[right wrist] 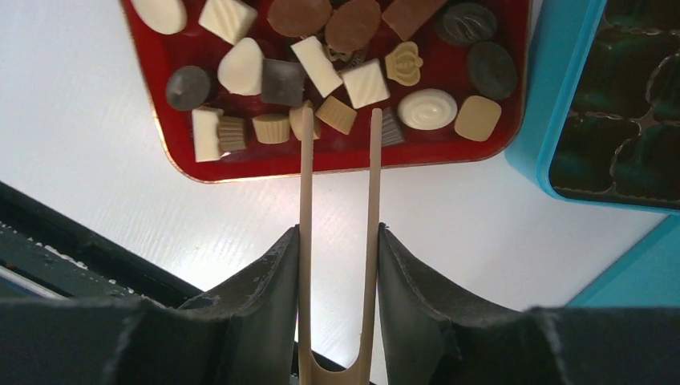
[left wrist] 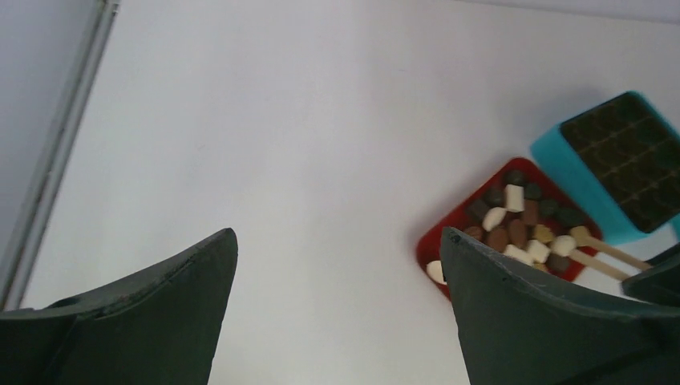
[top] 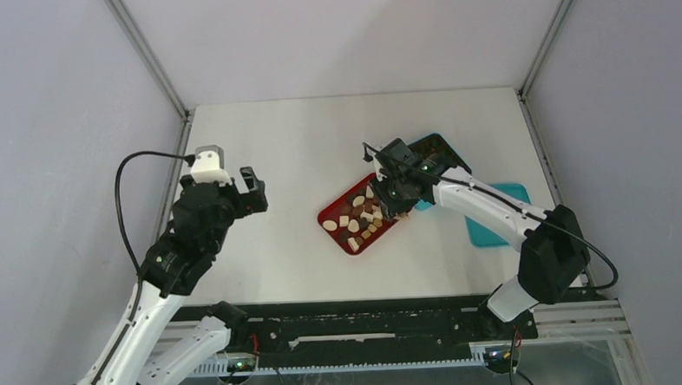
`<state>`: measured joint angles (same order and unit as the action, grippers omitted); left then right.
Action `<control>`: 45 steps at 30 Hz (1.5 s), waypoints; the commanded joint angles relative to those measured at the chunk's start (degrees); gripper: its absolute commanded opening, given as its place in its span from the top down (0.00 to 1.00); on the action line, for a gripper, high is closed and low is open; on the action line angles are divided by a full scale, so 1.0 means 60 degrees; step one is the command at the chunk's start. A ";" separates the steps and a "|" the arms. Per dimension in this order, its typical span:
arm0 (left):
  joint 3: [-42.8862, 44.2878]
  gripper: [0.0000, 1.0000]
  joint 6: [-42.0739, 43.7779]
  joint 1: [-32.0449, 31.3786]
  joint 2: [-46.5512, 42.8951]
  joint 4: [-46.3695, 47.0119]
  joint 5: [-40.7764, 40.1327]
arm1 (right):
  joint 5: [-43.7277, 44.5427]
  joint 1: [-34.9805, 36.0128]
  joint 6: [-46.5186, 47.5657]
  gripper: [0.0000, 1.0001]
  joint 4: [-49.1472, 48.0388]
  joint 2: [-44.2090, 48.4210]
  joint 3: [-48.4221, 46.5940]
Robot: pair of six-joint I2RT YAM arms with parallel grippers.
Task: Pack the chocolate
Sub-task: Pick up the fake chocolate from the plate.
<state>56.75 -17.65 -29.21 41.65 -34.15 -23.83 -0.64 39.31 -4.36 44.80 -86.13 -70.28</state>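
Right tool (right wrist: 337, 241) is pinching tongs (right wrist: 373, 184), tips straddling a tan chocolate (right wrist: 335, 115). Left tool (left wrist: 338, 234) is hanging spread, well away.

Top view: high above and behind the arm bases (top: 232, 364), looking down, far enough for the whole table (top: 275, 143). Left wrist: high, looking between the fingers of the left hand (left wrist: 338, 241) across the table, red tray (left wrist: 457, 218) and teal box (left wrist: 573, 176) well off at right. Right wrist: close over the tray, facing along the tongs (right wrist: 373, 200). Shared by all three: tray and box.
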 commanded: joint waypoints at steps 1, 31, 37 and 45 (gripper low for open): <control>-0.0549 0.00 0.1128 0.0172 -0.0329 0.0124 -0.0633 | 0.0232 -0.0291 0.0037 0.55 0.0565 -0.0490 -0.0834; -0.0987 0.00 0.1111 0.1192 -0.0147 0.0331 0.0540 | 0.0321 -0.0817 -0.0029 0.57 0.1370 -0.3459 -0.2641; -0.1006 0.00 0.1111 0.1206 -0.0124 0.0345 0.0611 | 0.0372 -0.0806 -0.0063 0.57 0.1491 -0.3671 -0.2759; -0.1009 0.00 0.1111 0.1207 -0.0130 0.0360 0.0614 | 0.1059 -0.0883 -0.0128 0.58 0.1722 -0.3824 -0.2832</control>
<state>51.48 -11.77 -22.41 41.15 -34.44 -20.73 2.00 34.52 -4.40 53.98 -108.75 -84.62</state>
